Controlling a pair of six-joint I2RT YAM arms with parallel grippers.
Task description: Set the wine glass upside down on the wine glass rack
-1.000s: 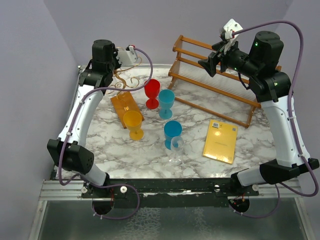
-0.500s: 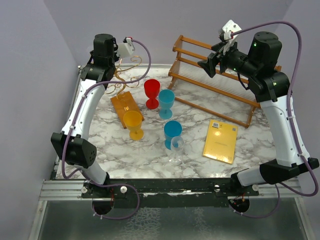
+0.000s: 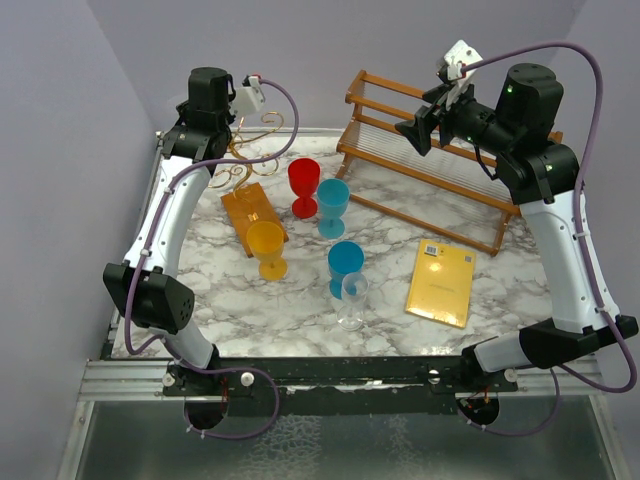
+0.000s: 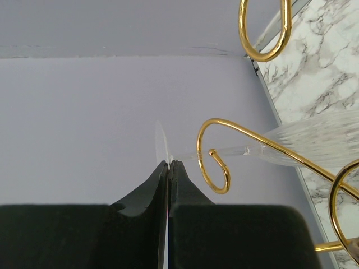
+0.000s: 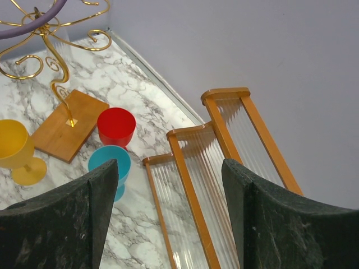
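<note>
Left tool (image 4: 168,163) is shut tight on the wine glass (image 4: 314,140) foot. The stem looks hooked in the rack (image 4: 263,56). Only letting go seems left.

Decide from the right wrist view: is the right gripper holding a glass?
No, the right gripper is open and holds nothing; the red glass stands on the table below it.

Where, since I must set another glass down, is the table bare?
Bare: the near-left corner beside the yellow glass; the strip between blue glass, booklet and slatted rack. Crowded: the glasses by the gold rack's base.
</note>
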